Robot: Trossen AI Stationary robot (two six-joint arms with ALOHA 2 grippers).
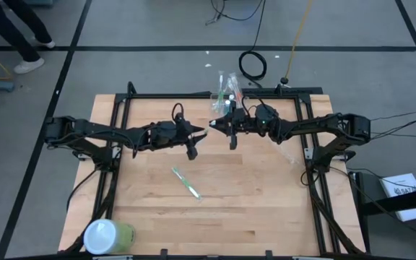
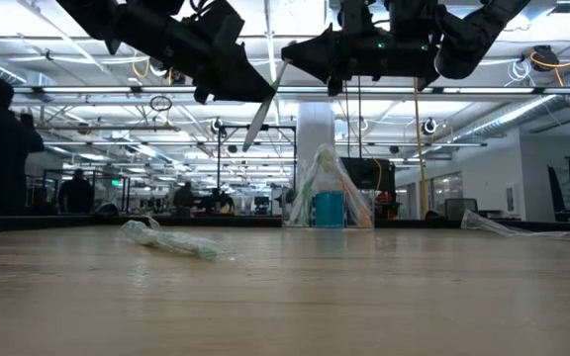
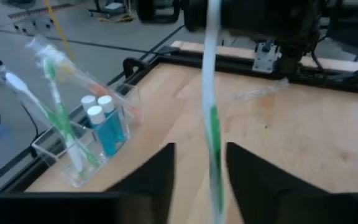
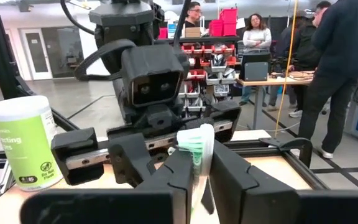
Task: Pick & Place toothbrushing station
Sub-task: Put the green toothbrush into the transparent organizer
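Note:
A white toothbrush with green on it (image 2: 262,114) hangs in the air above the table's middle, where my two grippers meet. My right gripper (image 4: 199,177) is shut on its upper end. My left gripper (image 3: 197,177) is open, one finger on each side of the handle (image 3: 212,124). The toothbrushing station (image 1: 224,94), a small clear holder, stands at the table's far edge. It holds wrapped toothbrushes and blue bottles with white caps (image 3: 101,127). Another wrapped toothbrush (image 1: 186,182) lies flat on the wood. My right gripper pinches the toothbrush's bristle end (image 4: 199,144) between its two fingers. They come about level from the table's right. The toothbrush (image 2: 255,129) hangs slanting down below the fingers, clear of the table, and its handle passes between the left fingers.
A green cylinder with a white lid (image 1: 107,237) stands at the near left corner. A crumpled clear wrapper (image 1: 291,155) lies near the right edge. A black frame (image 1: 193,95) runs round the table. People stand in the room beyond (image 4: 334,74).

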